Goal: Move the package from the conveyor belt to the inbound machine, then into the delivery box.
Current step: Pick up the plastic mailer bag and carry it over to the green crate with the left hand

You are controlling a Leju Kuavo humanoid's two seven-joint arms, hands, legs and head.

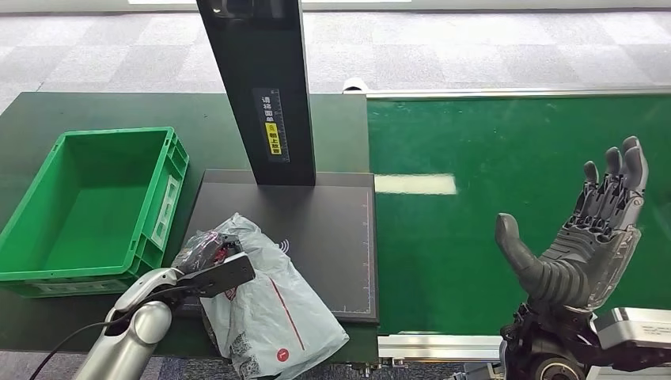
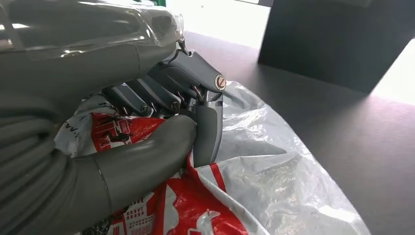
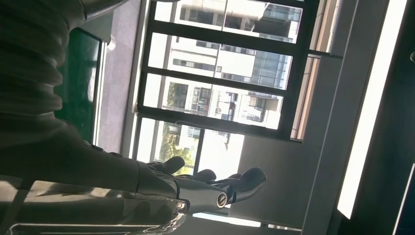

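The package (image 1: pixel 273 309) is a grey plastic mailer bag with red print, lying on the front left corner of the black inbound machine plate (image 1: pixel 332 229) and hanging over its near edge. My left hand (image 1: pixel 212 265) grips the bag's bunched upper left end. In the left wrist view the thumb and fingers (image 2: pixel 195 122) pinch the crumpled bag (image 2: pixel 254 181). My right hand (image 1: pixel 581 237) is raised above the green conveyor belt (image 1: pixel 506 158), palm up, fingers spread, holding nothing; in the right wrist view its fingers (image 3: pixel 220 183) point toward windows. The green delivery box (image 1: pixel 91 210) stands left of the plate.
The machine's black upright post (image 1: pixel 257 87) rises from the back of the plate. A bright reflection (image 1: pixel 415 184) lies on the belt. The belt's metal rail (image 1: pixel 439 346) runs along the near edge. Grey carpet floor lies beyond the table.
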